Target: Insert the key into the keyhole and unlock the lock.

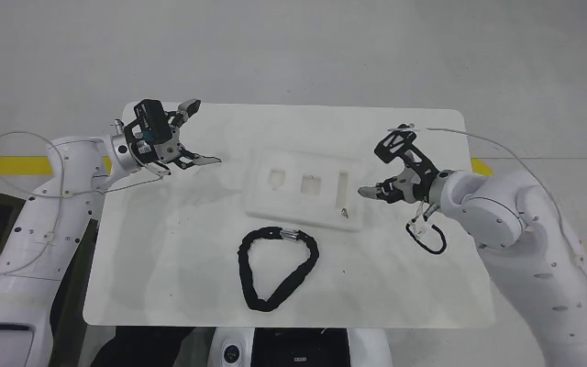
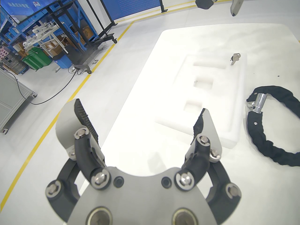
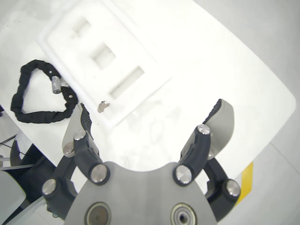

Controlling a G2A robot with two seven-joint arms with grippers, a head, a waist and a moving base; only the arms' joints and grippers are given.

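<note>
Not begun: small silver metal key (image 1: 345, 213) ungrasped on corner of white foam tray (image 1: 275, 197); black fabric-sleeved chain lock (image 1: 248, 271) closed on the counter (image 1: 165, 257). Fingers of left gripper (image 2: 140, 106), right gripper (image 3: 150, 104) spread, empty. Remaining: grasp, insert, turn.

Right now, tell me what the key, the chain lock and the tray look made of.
Key: metal, with a dull silver sheen. Chain: matte black fabric sleeve, wrinkled; any links beneath are hidden. Its cylinder: polished metal, with bright reflections. Tray: probably white foam, matte, with soft-edged cut pockets.
</note>
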